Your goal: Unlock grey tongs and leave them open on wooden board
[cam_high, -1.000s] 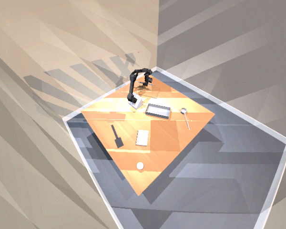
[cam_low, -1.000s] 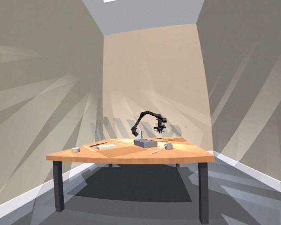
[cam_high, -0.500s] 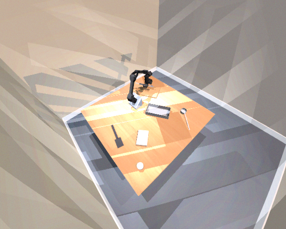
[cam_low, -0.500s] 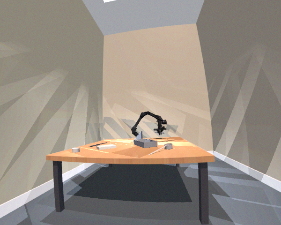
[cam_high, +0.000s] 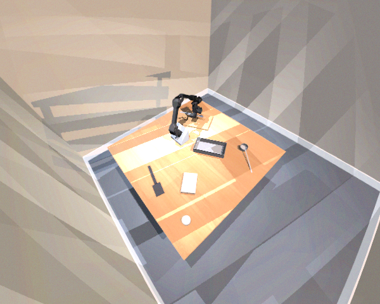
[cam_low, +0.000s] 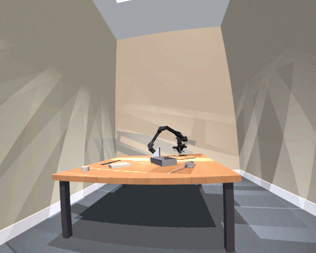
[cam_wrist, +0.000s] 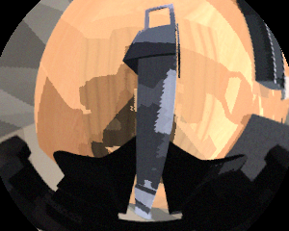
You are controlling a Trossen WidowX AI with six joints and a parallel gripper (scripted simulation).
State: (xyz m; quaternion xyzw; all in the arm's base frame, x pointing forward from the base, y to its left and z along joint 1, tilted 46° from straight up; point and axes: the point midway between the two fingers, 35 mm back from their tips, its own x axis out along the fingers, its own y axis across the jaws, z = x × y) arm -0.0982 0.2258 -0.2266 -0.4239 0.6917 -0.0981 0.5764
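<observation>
Grey metal tongs [cam_wrist: 154, 112] are clamped between the fingers of the black parallel-jaw pincer [cam_wrist: 151, 183]; in the wrist view they run straight away from the camera, arms together, ending in a small rectangular loop at the far tip. The tongs hang in the air above the pale wooden board [cam_high: 206, 122], which lies flat on the bench at the far corner, beyond the arm's base. In the exterior view the pincer [cam_low: 179, 149] points downward just above the board [cam_low: 186, 156], not touching it as far as can be told. The black six-joint arm [cam_high: 175, 113] rises from a white base block [cam_high: 183, 139] and arches over toward the board. The dark rectangular roasting tin [cam_high: 209, 147] sits just beside the base, nearer the bench middle, with nothing across it. Further out on the orange wooden bench [cam_high: 216, 183] lie a grey long-handled ladle [cam_high: 246, 155], a white flat rectangular block [cam_high: 189, 182], a dark spatula [cam_high: 155, 182] and a small white round puck [cam_high: 185, 220], all well apart from one another.
</observation>
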